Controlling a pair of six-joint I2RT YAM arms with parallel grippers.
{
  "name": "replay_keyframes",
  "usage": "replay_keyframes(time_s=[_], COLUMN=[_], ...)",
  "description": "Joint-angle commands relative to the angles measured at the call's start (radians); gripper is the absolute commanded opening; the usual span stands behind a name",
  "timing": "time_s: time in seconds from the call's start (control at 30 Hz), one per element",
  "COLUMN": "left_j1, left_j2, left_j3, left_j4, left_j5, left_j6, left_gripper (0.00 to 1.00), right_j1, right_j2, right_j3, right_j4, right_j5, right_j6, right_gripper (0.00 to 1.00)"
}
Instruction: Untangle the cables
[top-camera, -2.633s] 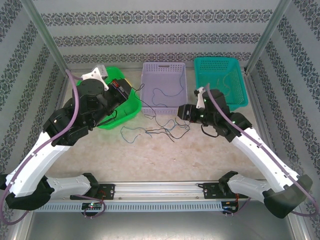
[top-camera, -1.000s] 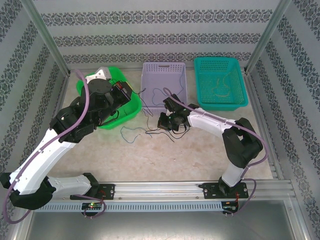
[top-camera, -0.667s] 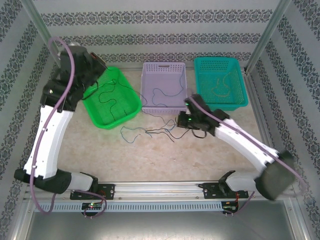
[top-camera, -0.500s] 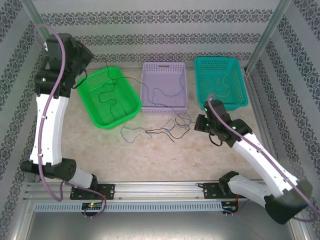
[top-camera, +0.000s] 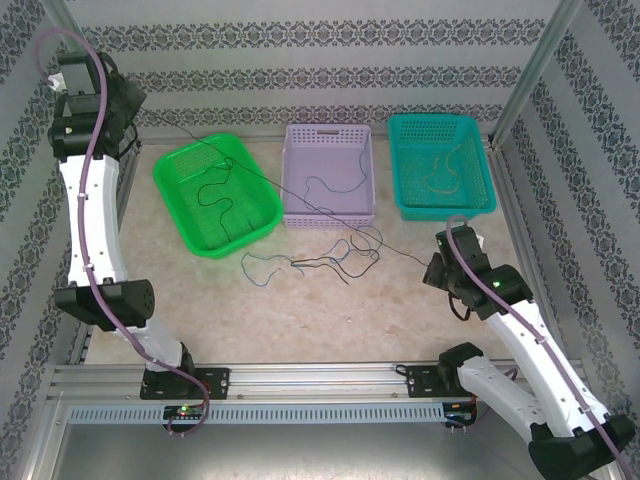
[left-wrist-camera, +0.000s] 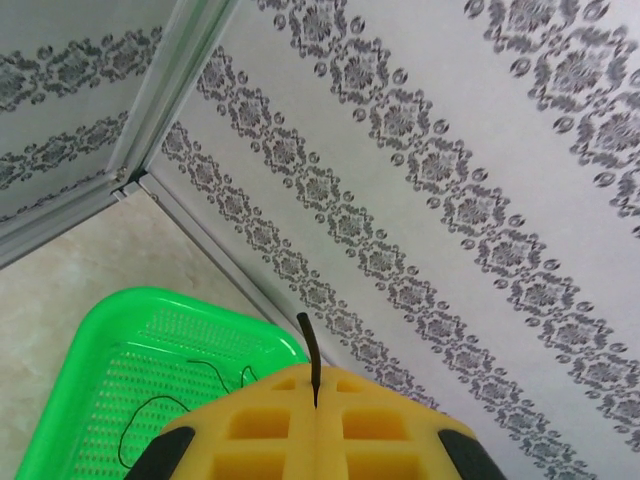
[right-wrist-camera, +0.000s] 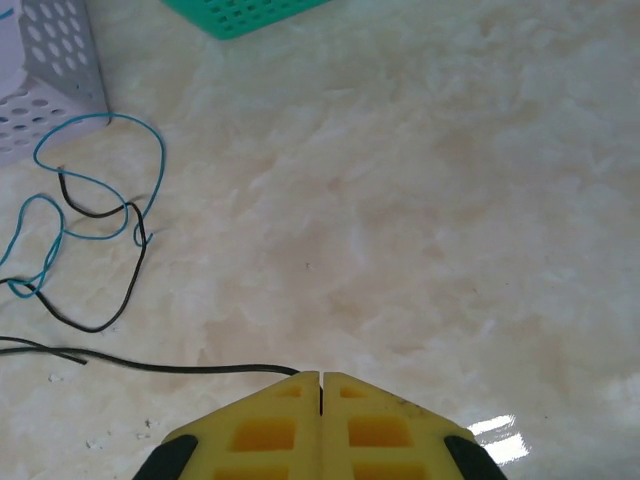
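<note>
Pinching one end of a taut dark cable (right-wrist-camera: 200, 368), the left gripper (left-wrist-camera: 315, 398) is closed tight, high and far left of the purple basket (top-camera: 328, 214); the right gripper (right-wrist-camera: 320, 385), closed front-right of that basket, clamps the same cable. Loose blue and dark cables (top-camera: 300, 262) lie on the bench (top-camera: 330, 310) just before it

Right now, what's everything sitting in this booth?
Baskets: three; green, lilac, teal; row at the table's far side.
Taut dark cable: one, stretched from far left to near right.
Loose cables: several, blue and dark, tangled before the lilac basket.
Basket cables: dark in green, thin one in lilac, tan in teal.
Table: one, beige marbled.
Arms: two, white; left, right; both jaws shut on the taut dark cable.
</note>
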Motion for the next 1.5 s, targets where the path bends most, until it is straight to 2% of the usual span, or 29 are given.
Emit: replay_keyframes(time_s=[0.0,0.17,0.27,0.4,0.6,0.83,1.03,1.17,1.23,1.3,1.37,1.47], left_j1=[0.007,0.029,0.045,0.056,0.059,0.045,0.013,-0.006,-0.01,-0.011,-0.012,-0.016], left_j2=[0.027,0.075,0.105,0.17,0.3,0.413,0.385,0.321,0.294,0.274,0.274,0.291], left_j3=[0.034,0.027,0.01,0.021,0.093,0.139,0.001,-0.179,-0.264,-0.342,-0.389,-0.399], left_j4=[0.028,0.128,0.223,0.277,0.305,0.256,0.217,0.253,0.277,0.306,0.318,0.297], left_j5=[0.034,0.1,0.126,0.139,0.172,0.272,0.305,0.302,0.3,0.307,0.316,0.322], left_j6=[0.056,0.08,0.08,0.066,0.053,0.046,0.069,0.067,0.058,0.046,0.039,0.054], left_gripper=[0.0,0.0,0.0,0.0,0.0,0.0,0.0,0.0,0.0,0.0,0.0,0.0], right_j1=[0.037,0.365,0.471,0.53,0.53,0.466,0.449,0.442,0.438,0.427,0.421,0.412], right_j2=[0.016,0.177,0.325,0.569,0.945,1.292,1.525,1.596,1.603,1.592,1.564,1.499], right_j3=[0.036,0.204,0.321,0.531,0.91,1.188,1.399,1.467,1.486,1.497,1.496,1.478], right_j4=[0.08,0.269,0.393,0.508,0.518,0.533,0.466,0.427,0.408,0.392,0.375,0.35], right_j5=[-0.068,-0.041,-0.084,-0.176,-0.291,-0.422,-0.499,-0.515,-0.516,-0.518,-0.504,-0.474], right_j6=[-0.092,-0.263,-0.295,-0.308,-0.29,-0.195,-0.138,-0.115,-0.11,-0.11,-0.119,-0.143], right_gripper=[0.0,0.0,0.0,0.0,0.0,0.0,0.0,0.0,0.09,0.25,0.37,0.47])
